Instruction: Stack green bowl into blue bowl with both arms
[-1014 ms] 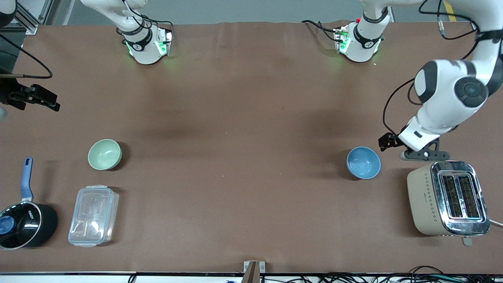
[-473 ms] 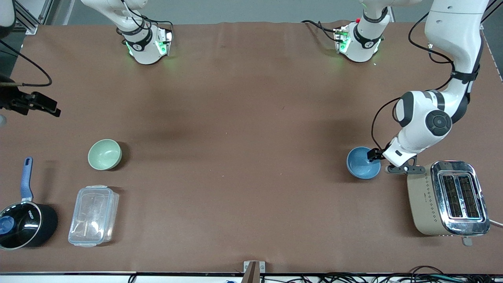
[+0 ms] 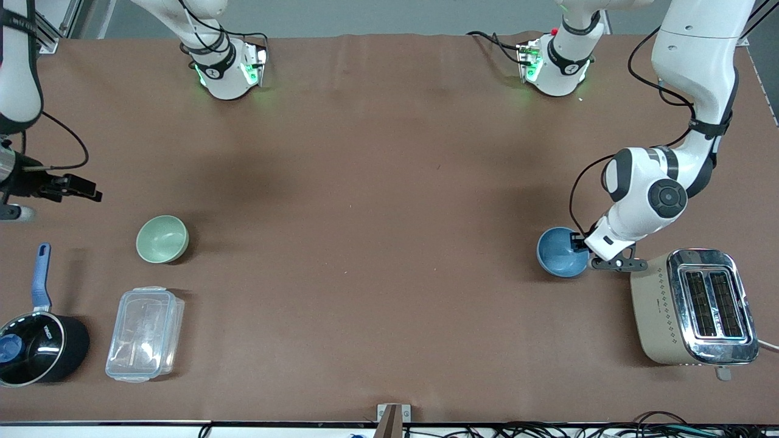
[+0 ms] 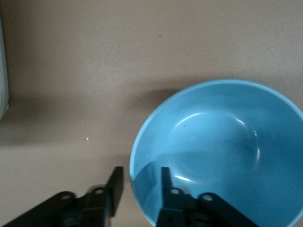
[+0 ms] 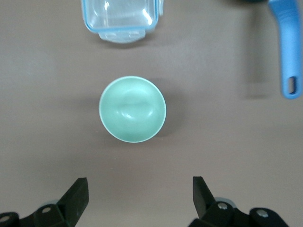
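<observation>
Left wrist view: left pincer (image 4: 139,182) straddles glossy blue bowl (image 4: 227,142) rim, unclosed | right pincer (image 5: 140,195) wide above mint green bowl (image 5: 132,109)

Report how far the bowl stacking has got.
Nothing is stacked yet: the small pale mint-green bowl sits empty on the table, apart from the glossy blue bowl. In hand: the left gripper straddles the blue bowl's rim, one finger inside and one outside, not closed. The right gripper hangs open above the green bowl. Left: both grasps, the carry and the nesting.
</observation>
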Robot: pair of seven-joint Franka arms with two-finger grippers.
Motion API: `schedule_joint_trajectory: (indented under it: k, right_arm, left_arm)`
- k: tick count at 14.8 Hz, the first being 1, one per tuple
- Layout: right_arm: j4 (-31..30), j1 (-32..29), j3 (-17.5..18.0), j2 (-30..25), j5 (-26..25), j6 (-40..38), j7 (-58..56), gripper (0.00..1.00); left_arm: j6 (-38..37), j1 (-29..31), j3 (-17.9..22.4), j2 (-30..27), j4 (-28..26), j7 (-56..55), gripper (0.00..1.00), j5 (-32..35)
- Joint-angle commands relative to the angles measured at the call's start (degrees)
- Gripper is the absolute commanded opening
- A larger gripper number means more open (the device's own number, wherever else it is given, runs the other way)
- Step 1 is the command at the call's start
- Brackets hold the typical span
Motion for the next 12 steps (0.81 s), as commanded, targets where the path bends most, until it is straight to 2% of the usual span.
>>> schedule_joint_trajectory:
  k: [1,3,5,9,12]
  right_arm:
    - [-1.0,-3.1,0.9,3.9,3.4,2.1,-3.9,0.97]
    - [-1.0,-3.8,0.9,7.3,4.7,4.7,-5.1,0.97]
    - [-0.9,-3.9,1.0,11.4,4.9,8.1,-5.8,0.96]
    - [-0.9,-3.5,1.4,17.7,5.3,14.9,-5.8,0.94]
    - [-0.6,-3.5,1.3,19.9,10.4,15.4,-6.8,0.93]
  left_arm:
    - [0.1,0.2,-0.4,-0.2,0.7,-0.6,0.04,0.4]
    - [0.1,-0.1,-0.9,-0.7,0.8,-0.6,0.01,0.3]
    - [-0.9,0.0,-3.4,-3.0,1.4,-1.8,0.0,0.2]
    - [-9.8,-0.3,-13.3,-6.3,4.3,-17.2,0.0,0.2]
    - [-12.0,-1.2,-20.2,-5.2,6.4,-30.8,0.0,0.3]
